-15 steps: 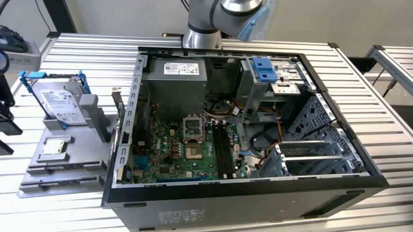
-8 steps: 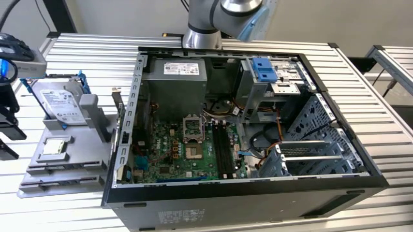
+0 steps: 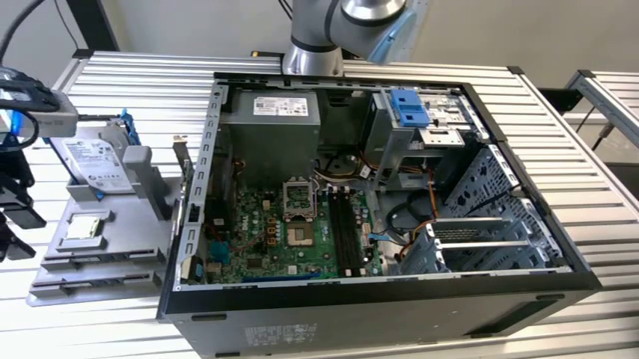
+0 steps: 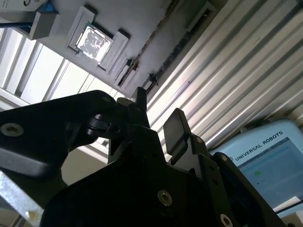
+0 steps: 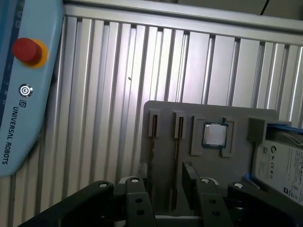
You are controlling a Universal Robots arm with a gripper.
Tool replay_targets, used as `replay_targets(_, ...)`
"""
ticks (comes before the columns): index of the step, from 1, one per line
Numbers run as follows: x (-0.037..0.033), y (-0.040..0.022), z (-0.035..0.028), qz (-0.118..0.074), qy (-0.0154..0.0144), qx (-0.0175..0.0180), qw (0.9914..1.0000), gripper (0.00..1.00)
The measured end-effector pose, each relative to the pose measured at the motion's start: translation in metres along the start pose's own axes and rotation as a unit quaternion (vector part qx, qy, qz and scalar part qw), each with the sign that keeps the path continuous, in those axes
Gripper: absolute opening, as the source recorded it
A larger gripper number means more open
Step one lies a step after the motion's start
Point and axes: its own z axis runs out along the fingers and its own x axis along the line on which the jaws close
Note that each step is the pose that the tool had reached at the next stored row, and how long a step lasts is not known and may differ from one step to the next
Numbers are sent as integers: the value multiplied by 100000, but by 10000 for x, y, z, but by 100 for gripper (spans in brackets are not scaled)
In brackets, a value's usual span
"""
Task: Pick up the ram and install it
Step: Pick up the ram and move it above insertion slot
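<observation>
The ram [image 5: 176, 151] shows as a thin dark strip standing on edge in one of two narrow slots of a grey holder [image 5: 236, 156]. From this edge-on angle its board colour, chips and label cannot be made out. In the second wrist view the same strip [image 4: 182, 45] runs straight away from the gap between the fingers.

The claw [image 5: 163, 182] hangs over that slot with its black fingers [image 5: 136, 198] spread apart, one on each side of the strip's line, and nothing is clamped between them. Whether a finger touches the ram cannot be told. The second wrist view shows the claw [image 4: 158, 106] with the same clear gap.

Beside the slots the holder carries a square processor chip [image 5: 214, 135] and a silver hard drive [image 5: 279, 165] with blue rails. The holder lies on a ribbed metal bench [image 5: 118, 71], near a pale blue control tablet [image 5: 28, 94] with a red button [image 5: 26, 49]. In the exterior view the open computer case [image 3: 399, 299] sits just beside the holder, with the green motherboard [image 3: 269, 232] inside.
</observation>
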Motion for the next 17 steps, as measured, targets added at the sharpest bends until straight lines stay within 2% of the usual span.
replay_targets(7, 10, -8, 119, -121, 94, -73, 100000, 100)
replay_targets(13, 13, -11, 195, -41, 438, -196, 99999, 100)
replay_targets(17, 15, -14, 248, 1195, 718, -190, 99990, 100)
